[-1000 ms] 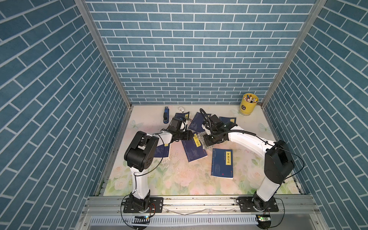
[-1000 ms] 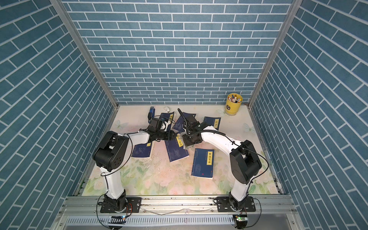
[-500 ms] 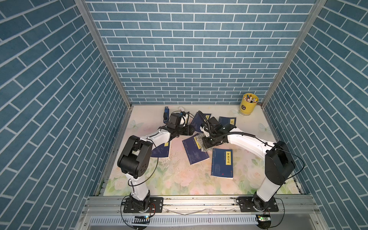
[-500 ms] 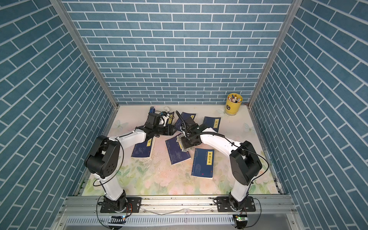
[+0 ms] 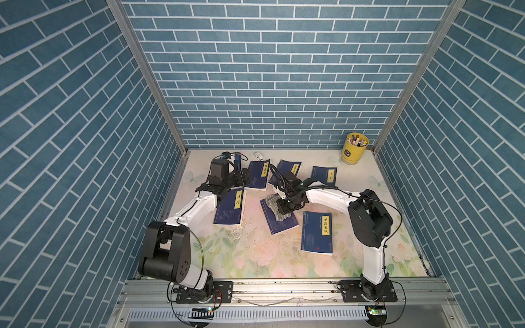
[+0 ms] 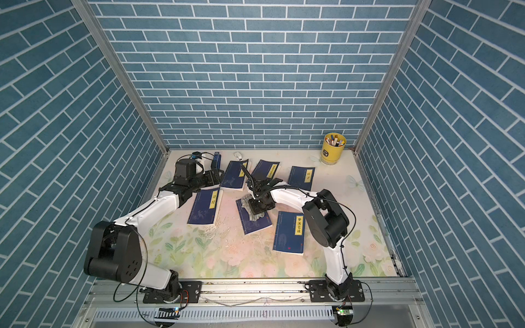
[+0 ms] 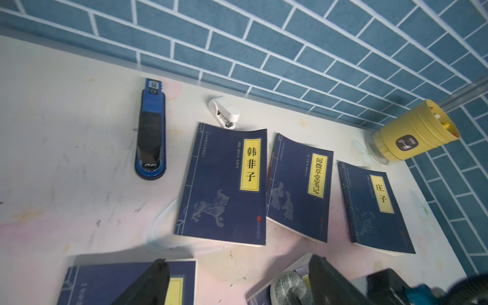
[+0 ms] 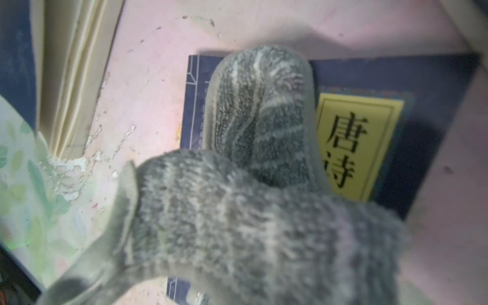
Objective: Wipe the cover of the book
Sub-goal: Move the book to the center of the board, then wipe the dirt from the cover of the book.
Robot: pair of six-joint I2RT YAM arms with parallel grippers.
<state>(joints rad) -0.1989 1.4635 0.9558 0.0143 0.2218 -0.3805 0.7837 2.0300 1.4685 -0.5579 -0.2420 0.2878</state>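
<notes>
Six dark-blue books with yellow title labels lie flat on the flowered desk (image 5: 250, 255). The tilted book (image 5: 285, 225) lies askew near the middle of the desk, between the left book (image 5: 228, 208) and the right book (image 5: 316, 233), and touches neither.

The right gripper (image 5: 285, 206) is down over the far end of the tilted book, pressed together on a grey cloth (image 5: 273, 202). The cloth is bunched and rests on the cover at that end in both top views. In the right wrist view the cloth (image 8: 264, 184) fills most of the picture and hides the gripper's own fingers. It lies on the cover just beside the yellow label (image 8: 353, 142), part of which it overlaps.

The left gripper (image 5: 246, 177) is well apart from the cloth, toward the far left of the desk. It sits beside the left edge of the back-row book (image 5: 258, 174), the leftmost of three books along the back. In the left wrist view its fingers (image 7: 148, 285) stand spread wide with nothing between them.

A blue stapler (image 7: 151, 132) and a small white staple remover (image 7: 223, 113) lie near the back wall. A yellow cup (image 5: 353, 152) of pens stands in the far right corner.
</notes>
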